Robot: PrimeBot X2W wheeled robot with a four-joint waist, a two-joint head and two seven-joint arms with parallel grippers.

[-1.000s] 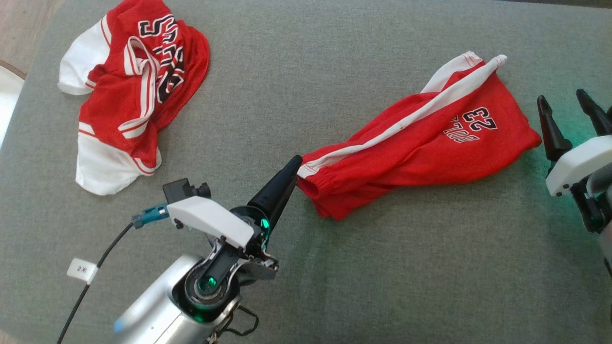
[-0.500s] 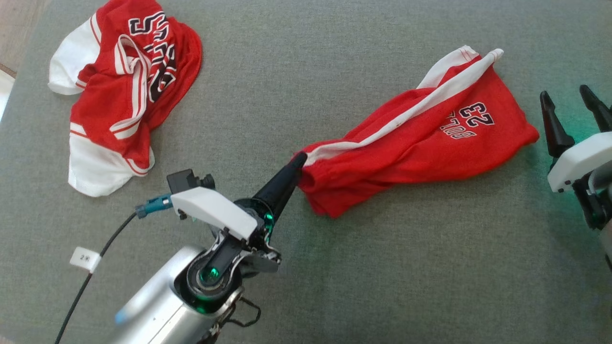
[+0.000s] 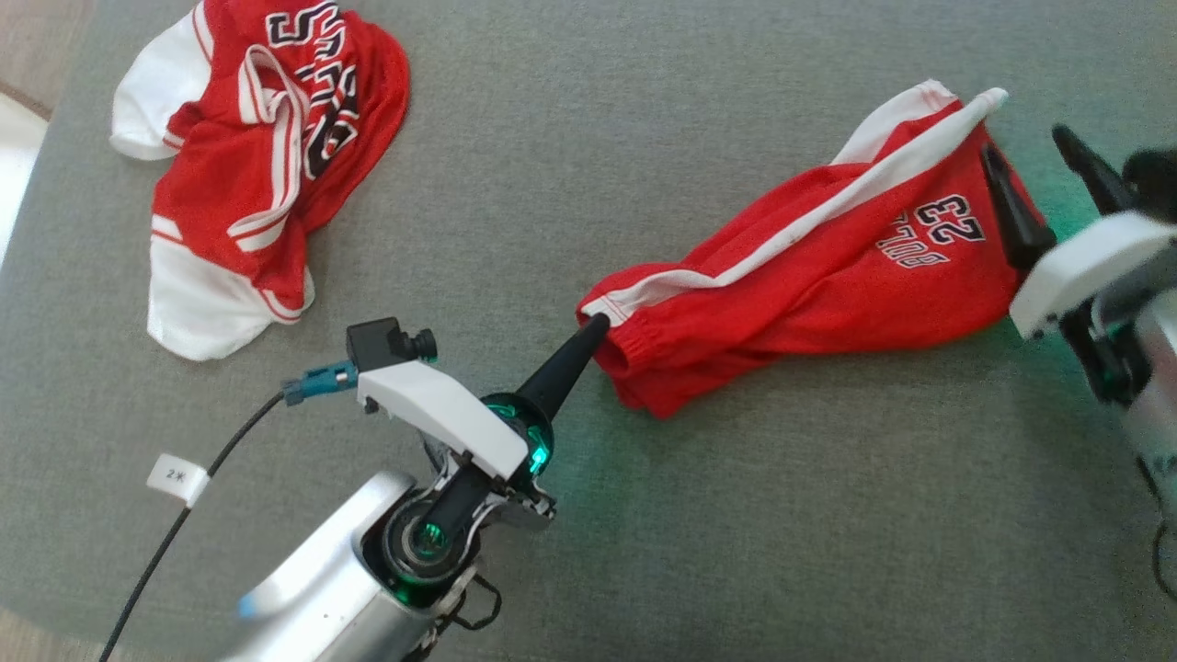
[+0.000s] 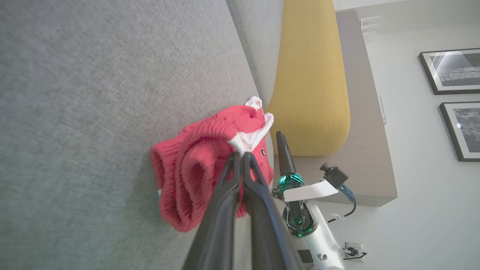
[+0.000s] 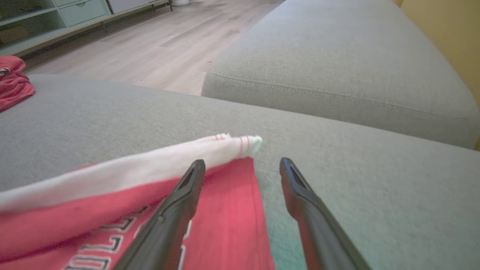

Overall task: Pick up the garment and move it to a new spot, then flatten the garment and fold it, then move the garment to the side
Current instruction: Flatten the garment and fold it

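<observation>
Pinching the shorts (image 3: 809, 276) at the waistband with the left pincer (image 3: 598, 324), closed on cloth. Straddling the opposite hem corner with the right pincer (image 3: 1025, 142), open, nearer that end. Stretched lengthwise across the sofa (image 3: 588, 515) between both. Next, probably: close there, pull apart.

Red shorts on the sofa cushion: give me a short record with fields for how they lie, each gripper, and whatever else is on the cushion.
Garment: red shorts with a white side stripe, stretched out but rumpled on the grey cushion
Left gripper: shut, pinching the waistband end
Right gripper: open, fingers straddling the leg hem edge, not closed on it
Other item: crumpled red and white jersey, apart from the shorts, toward the cushion's far left
Fold state: not yet flattened or folded
</observation>
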